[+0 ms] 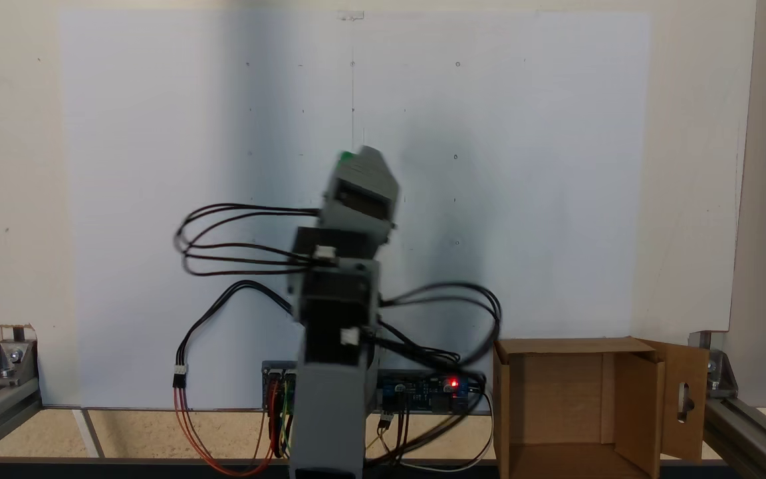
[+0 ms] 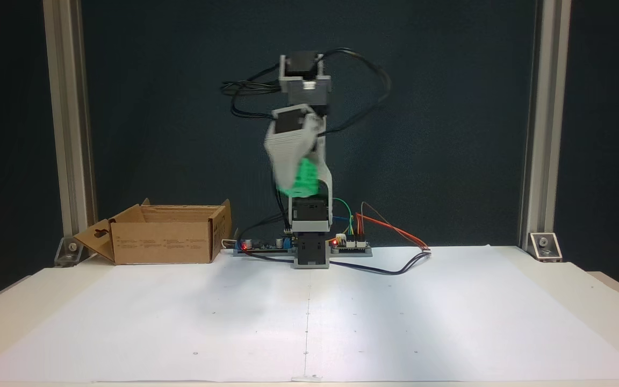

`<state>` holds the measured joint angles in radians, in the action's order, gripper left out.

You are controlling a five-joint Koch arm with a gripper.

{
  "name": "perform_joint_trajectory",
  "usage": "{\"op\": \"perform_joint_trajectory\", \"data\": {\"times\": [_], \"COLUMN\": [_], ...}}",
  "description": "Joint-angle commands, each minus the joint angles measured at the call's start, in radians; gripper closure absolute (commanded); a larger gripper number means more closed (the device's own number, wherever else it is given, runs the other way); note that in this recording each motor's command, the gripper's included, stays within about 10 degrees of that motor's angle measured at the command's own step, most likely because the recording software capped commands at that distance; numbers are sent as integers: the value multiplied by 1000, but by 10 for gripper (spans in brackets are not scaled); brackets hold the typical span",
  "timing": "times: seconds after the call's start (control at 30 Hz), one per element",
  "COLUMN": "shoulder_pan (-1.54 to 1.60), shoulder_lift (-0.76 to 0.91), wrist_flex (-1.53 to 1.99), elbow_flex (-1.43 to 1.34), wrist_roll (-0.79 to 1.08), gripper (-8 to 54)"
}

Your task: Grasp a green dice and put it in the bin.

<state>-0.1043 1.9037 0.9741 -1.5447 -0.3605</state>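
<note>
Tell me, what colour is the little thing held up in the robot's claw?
Bright green; the dice shows best in the fixed view facing the arm.

Even indoor light; soft shadows on the white sheet; the arm motion-blurred.

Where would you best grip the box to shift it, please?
Pinch the front wall rim of the box from above: it stands upright and open-topped, so that thin edge is exposed. The slotted flap would likely just swing.

Open white sheet lies bare; bin stands at its edge.
</note>
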Motion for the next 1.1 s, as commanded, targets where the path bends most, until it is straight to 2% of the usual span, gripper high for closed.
{"op": "perform_joint_trajectory", "data": {"times": [0.0,0.4,0.57,0.73,1.07], "shoulder_pan": [-103,-945,-1293,-1468,-1669], "shoulder_lift": [41,40,-25,-138,-371], "wrist_flex": [6,5,-8,-84,-350], "elbow_flex": [25,29,29,29,31], "wrist_roll": [86,512,652,739,795], "gripper": [337,337,337,337,337]}}
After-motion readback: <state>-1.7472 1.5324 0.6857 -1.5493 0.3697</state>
